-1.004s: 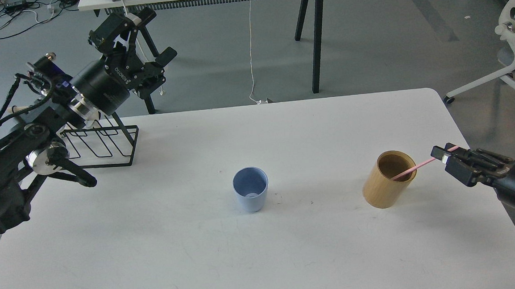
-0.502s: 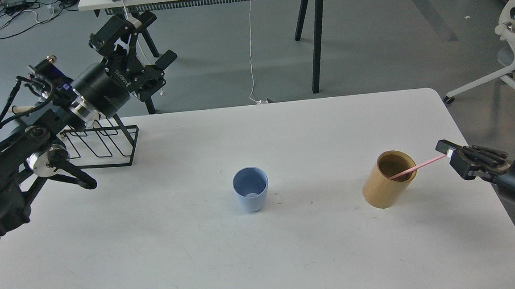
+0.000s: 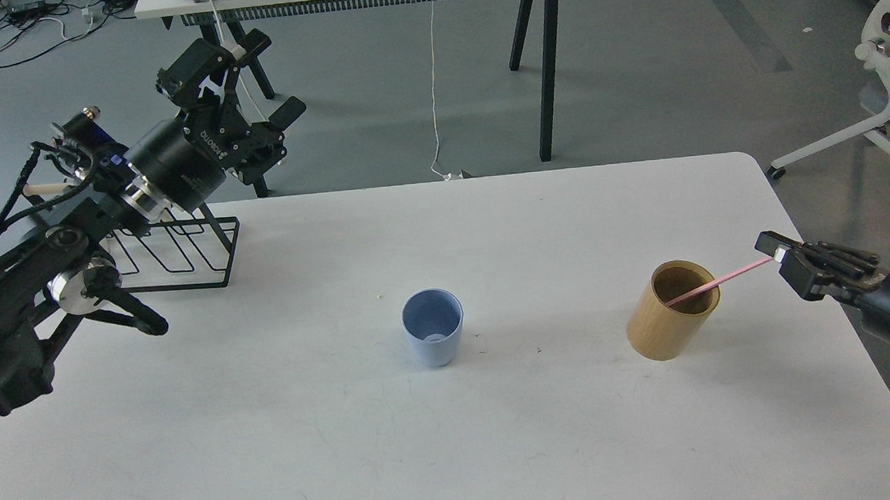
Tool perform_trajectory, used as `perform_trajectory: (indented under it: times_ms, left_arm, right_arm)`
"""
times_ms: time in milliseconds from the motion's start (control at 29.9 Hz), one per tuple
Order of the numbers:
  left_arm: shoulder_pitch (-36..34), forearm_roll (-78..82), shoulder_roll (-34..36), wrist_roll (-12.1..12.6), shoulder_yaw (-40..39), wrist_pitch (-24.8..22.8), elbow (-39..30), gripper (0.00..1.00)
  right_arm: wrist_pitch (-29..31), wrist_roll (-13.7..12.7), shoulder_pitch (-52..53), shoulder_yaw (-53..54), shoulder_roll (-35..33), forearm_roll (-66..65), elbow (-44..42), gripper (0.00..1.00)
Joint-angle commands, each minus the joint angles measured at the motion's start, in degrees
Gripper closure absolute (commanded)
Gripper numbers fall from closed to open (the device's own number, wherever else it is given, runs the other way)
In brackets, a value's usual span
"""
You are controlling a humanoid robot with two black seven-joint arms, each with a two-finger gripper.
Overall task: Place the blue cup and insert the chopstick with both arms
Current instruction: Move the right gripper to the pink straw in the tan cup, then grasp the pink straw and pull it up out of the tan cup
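The blue cup [image 3: 433,338] stands upright and empty in the middle of the white table [image 3: 456,435]. The pink chopstick [image 3: 725,278] leans in a tan wooden holder [image 3: 669,321] to the right of the cup, with its lower end inside. Its upper end reaches the fingertips of my right gripper [image 3: 776,254] at the table's right edge. The fingers are dark and seen side-on, and they still hold the stick. My left gripper [image 3: 264,75] is open and empty, raised beyond the table's rear left corner.
A black wire rack [image 3: 182,254] stands at the table's rear left under my left arm. A white office chair [image 3: 887,91] is off the right side. Another table with black legs [image 3: 545,58] stands behind.
The right gripper has drawn back to the right and slightly up. The chopstick has slid deeper into the tan holder, so only its end is at the fingertips. The left arm has shifted slightly.
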Motion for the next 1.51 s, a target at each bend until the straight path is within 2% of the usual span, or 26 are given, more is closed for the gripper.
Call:
perform_trajectory:
  times_ms: [0,502,971,1473]
  left_arm:
    - [0.26,0.02,0.06,0.0,0.0,0.0,0.0,0.01]
    - [0.26,0.02,-0.03,0.0,0.0,0.0,0.17,0.01]
    - [1.4,0.02,-0.11,0.0,0.0,0.0,0.44,0.01]
    - [2.02,0.02,-0.03,0.0,-0.09,0.0,0.53,0.01]
  right_arm:
    - [0.37,-0.01,0.03,1.41,0.06,0.1,0.16,1.0]
    - [0.72,-0.01,0.47,2.2,-0.38,2.73,2.62,1.0]
    - [1.25,-0.01,0.64,4.04,-6.7,6.25,7.63,1.0]
    - [7.04,-0.01,0.55,11.42,-11.8,11.08,13.08,1.0]
